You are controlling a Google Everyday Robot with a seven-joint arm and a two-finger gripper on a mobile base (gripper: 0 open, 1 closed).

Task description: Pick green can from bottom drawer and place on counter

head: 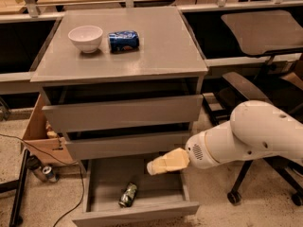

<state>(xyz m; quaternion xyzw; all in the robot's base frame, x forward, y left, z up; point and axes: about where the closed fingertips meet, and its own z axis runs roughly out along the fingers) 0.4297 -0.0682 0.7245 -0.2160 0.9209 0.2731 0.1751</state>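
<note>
The green can (128,195) lies on its side in the open bottom drawer (138,214), a little left of the drawer's middle. The grey counter (161,46) tops the cabinet above. My gripper (152,167), cream-coloured at the end of the white arm, hovers over the right half of the bottom drawer, up and right of the can and apart from it. It holds nothing that I can see.
A white bowl (85,38) sits on the counter's left, and a blue can near its middle. Two shallower drawers (123,111) stand slightly open above. A cardboard box (40,136) and cans on the floor (47,173) are to the left. An office chair (265,37) stands right.
</note>
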